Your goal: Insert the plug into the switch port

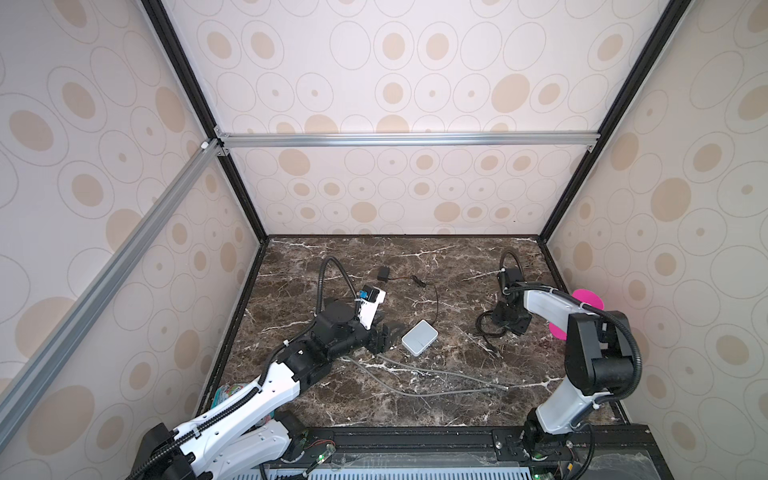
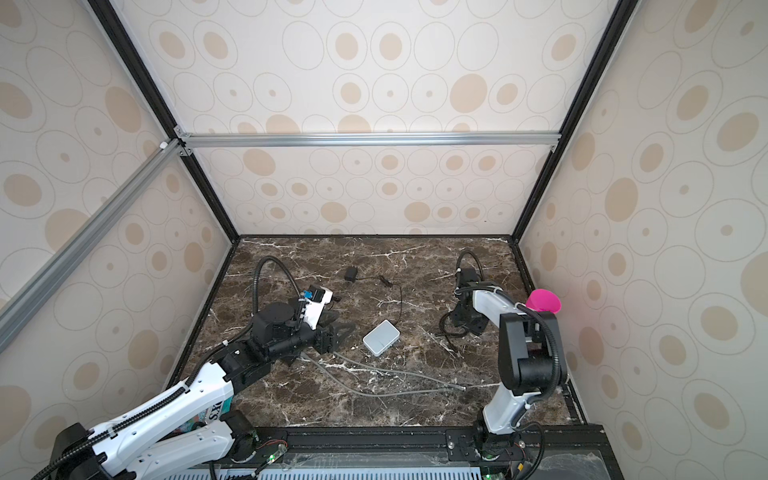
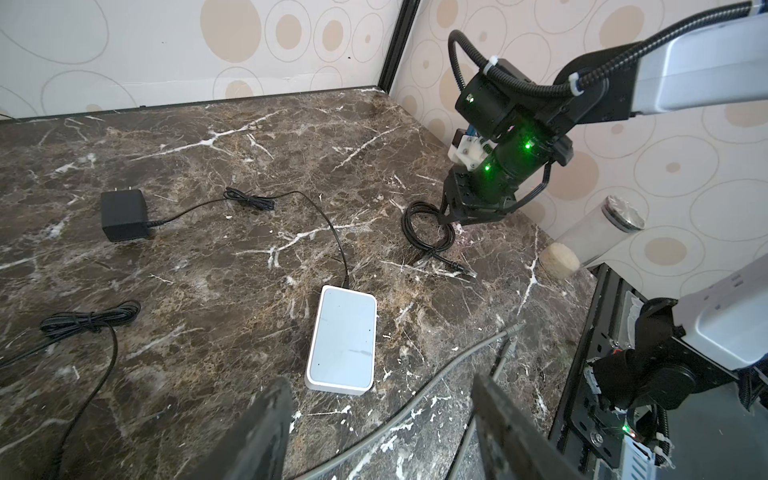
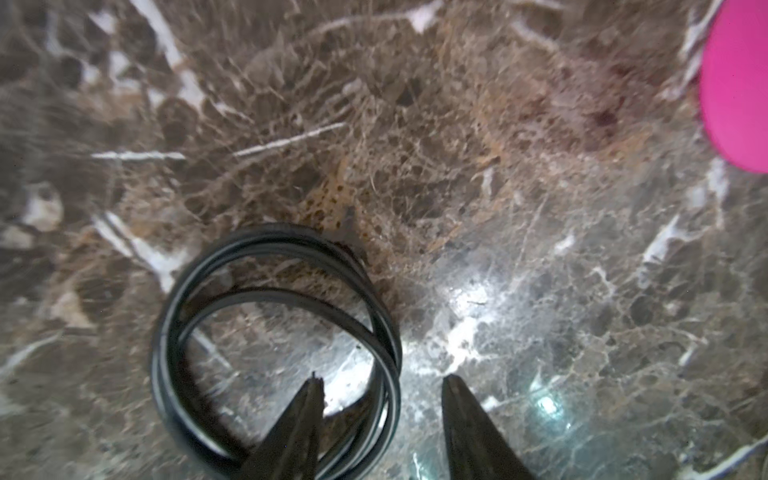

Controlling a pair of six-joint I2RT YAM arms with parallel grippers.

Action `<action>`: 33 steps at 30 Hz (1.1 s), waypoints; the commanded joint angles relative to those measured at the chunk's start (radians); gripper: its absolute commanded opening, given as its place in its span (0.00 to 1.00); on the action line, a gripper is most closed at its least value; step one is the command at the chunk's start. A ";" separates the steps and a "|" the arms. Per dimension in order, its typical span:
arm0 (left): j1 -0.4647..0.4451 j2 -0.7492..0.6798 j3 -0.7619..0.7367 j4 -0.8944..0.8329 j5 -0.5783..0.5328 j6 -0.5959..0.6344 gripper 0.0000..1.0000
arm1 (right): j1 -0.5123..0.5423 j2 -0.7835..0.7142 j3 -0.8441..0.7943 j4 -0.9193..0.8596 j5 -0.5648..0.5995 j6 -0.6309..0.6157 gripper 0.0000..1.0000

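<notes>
Left gripper [image 1: 386,336]: fingers apart, empty, just beside switch [image 3: 343,336].
Right gripper [image 4: 382,382]: fingers apart, astride one side of black cable coil [image 4: 178,332]; nothing clamped.
Plug end [image 3: 459,269]: loose, near coil.
Risk: closing on loops, not plug, likely drags cable and leaves plug unaligned.

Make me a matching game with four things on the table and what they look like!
Things:
1 switch
2 power adapter
3 coiled cable
4 long cable

Looks:
A grey, lying near the front
B white box in the middle
C black loops at the right gripper
D black block with prongs, far side

Pairs: 1-B, 2-D, 3-C, 4-A
</notes>
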 commanded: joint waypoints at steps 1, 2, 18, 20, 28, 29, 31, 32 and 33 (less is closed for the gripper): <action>0.005 0.016 0.002 -0.014 -0.002 0.013 0.68 | -0.010 0.039 0.028 -0.007 0.014 -0.028 0.49; 0.005 0.019 0.002 -0.015 0.000 0.011 0.68 | -0.015 0.050 0.028 -0.003 0.007 -0.023 0.49; -0.013 0.201 0.054 0.137 0.091 -0.063 0.67 | -0.052 -0.163 -0.029 0.079 -0.187 0.138 0.00; -0.041 0.232 0.057 0.176 0.067 -0.050 0.66 | -0.053 -0.227 -0.035 0.058 -0.211 0.196 0.00; -0.153 0.381 0.122 0.312 -0.002 0.031 0.66 | -0.056 -0.352 -0.129 0.058 -0.159 0.368 0.00; -0.154 0.392 0.130 0.314 0.000 0.023 0.66 | -0.061 -0.347 -0.146 0.062 -0.151 0.391 0.00; -0.155 0.414 0.152 0.305 0.000 0.014 0.66 | -0.066 -0.327 -0.184 0.079 -0.167 0.457 0.00; -0.155 0.423 0.162 0.297 0.000 0.008 0.66 | -0.067 -0.313 -0.206 0.091 -0.183 0.496 0.00; -0.155 0.428 0.167 0.293 0.000 0.003 0.65 | -0.067 -0.298 -0.228 0.111 -0.204 0.545 0.00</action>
